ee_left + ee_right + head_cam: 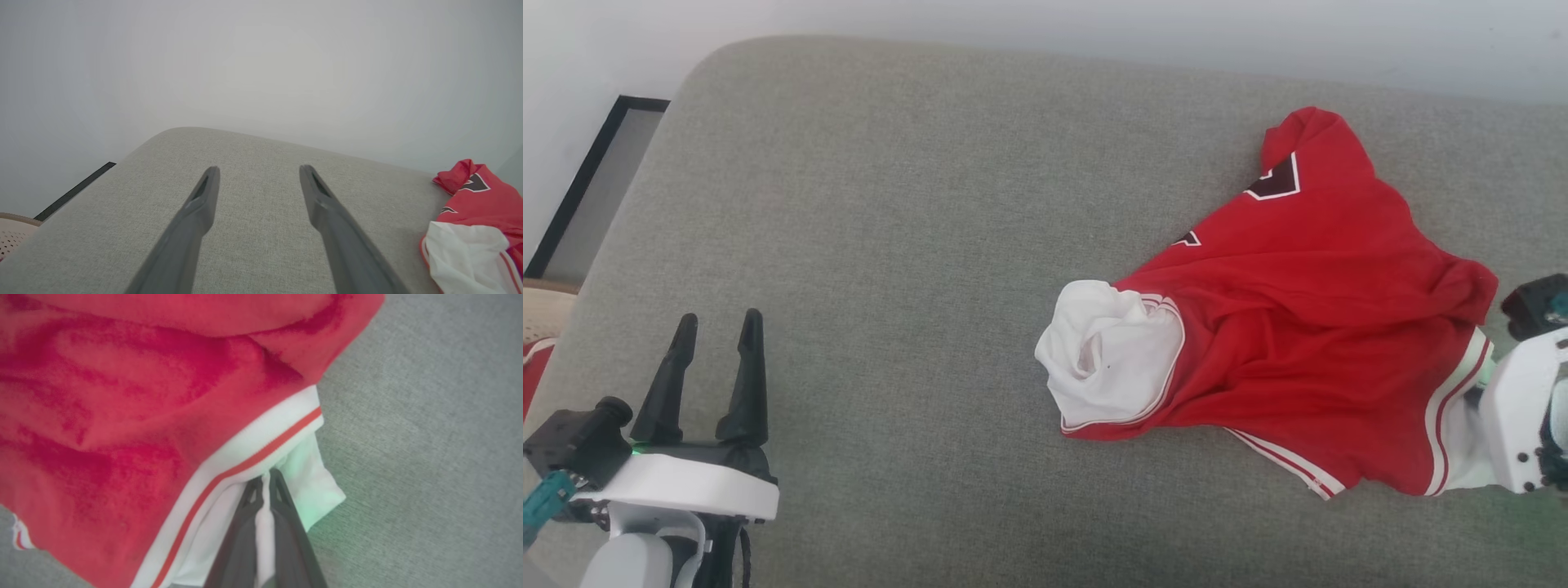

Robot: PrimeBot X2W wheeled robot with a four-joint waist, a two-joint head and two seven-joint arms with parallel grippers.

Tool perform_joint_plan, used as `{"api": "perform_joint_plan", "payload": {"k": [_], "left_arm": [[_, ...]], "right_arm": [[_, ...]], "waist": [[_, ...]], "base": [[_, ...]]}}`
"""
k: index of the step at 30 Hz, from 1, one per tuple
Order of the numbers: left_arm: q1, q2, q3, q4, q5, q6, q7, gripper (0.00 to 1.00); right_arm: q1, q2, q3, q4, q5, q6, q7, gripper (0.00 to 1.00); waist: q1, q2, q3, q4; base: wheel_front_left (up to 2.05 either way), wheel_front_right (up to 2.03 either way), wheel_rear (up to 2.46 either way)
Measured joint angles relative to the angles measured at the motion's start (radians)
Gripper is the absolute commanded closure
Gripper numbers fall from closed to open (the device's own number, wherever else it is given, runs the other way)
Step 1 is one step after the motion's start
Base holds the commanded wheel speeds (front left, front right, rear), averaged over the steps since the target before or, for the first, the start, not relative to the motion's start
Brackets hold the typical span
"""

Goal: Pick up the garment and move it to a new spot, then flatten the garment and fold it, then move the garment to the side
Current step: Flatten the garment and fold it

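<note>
The garment (1307, 327), a red T-shirt with white sleeves and striped trim, lies bunched on the right of a grey cushion (890, 245). One white sleeve (1107, 355) is crumpled at its left end. My right gripper (265, 479) is shut on the other white sleeve (310, 482), with a strip of white cloth pinched between its dark fingers (245, 522). In the head view its white wrist (1519, 408) sits at the garment's right edge, fingertips hidden by cloth. My left gripper (717, 320) stands open over bare cushion at the lower left, far from the garment (478, 220).
A pale wall (1094, 33) runs behind the cushion. A black-framed panel (596, 180) leans beyond its left edge. A beige perforated basket (14, 234) sits off the cushion's left side. A bit of red cloth (533, 367) shows at the far left.
</note>
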Motion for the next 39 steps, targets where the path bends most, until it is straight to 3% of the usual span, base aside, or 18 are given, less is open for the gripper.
{"api": "perform_joint_plan", "payload": {"k": [1, 10, 20, 28, 33, 39], "left_arm": [[0.0, 0.003, -0.003, 0.001, 0.002, 0.0, 0.0, 0.0], [0.012, 0.055, -0.02, 0.008, 0.005, 0.0, 0.0, 0.0], [-0.012, 0.162, -0.106, 0.001, -0.057, 0.0, 0.041, 0.0], [-0.071, 0.239, -0.178, -0.096, -0.16, 0.0, 0.271, 0.0], [-0.127, 0.281, -0.221, -0.177, -0.222, 0.001, 0.471, 0.0], [-0.216, 0.303, -0.29, -0.246, -0.281, 0.041, 0.73, 0.0]], "right_arm": [[-0.007, 0.005, 0.01, 0.012, 0.0, 0.0, -0.006, 0.0], [-0.045, 0.012, 0.037, 0.036, 0.0, 0.0, -0.084, 0.0], [-0.032, 0.082, -0.06, -0.089, -0.035, 0.0, -0.217, 0.0], [0.018, 0.201, -0.169, -0.186, -0.138, 0.0, -0.423, 0.0], [0.025, 0.278, -0.225, -0.208, -0.241, 0.0, -0.57, 0.0], [0.032, 0.373, -0.275, -0.185, -0.327, 0.0, -0.677, 0.0]], "waist": [[0.0, 0.0, -0.002, -0.001], [0.0, 0.0, -0.026, -0.032], [0.0, 0.0, -0.037, -0.117], [0.0, 0.0, -0.036, -0.192], [0.0, 0.0, -0.034, -0.246], [0.0, 0.0, -0.026, -0.306]], "base": [[0.0, 0.0, 0.0], [0.0, 0.0, 0.0], [0.0, 0.0, 0.0], [0.0, 0.0, 0.0], [0.0, 0.0, 0.0], [0.0, 0.0, 0.0]]}}
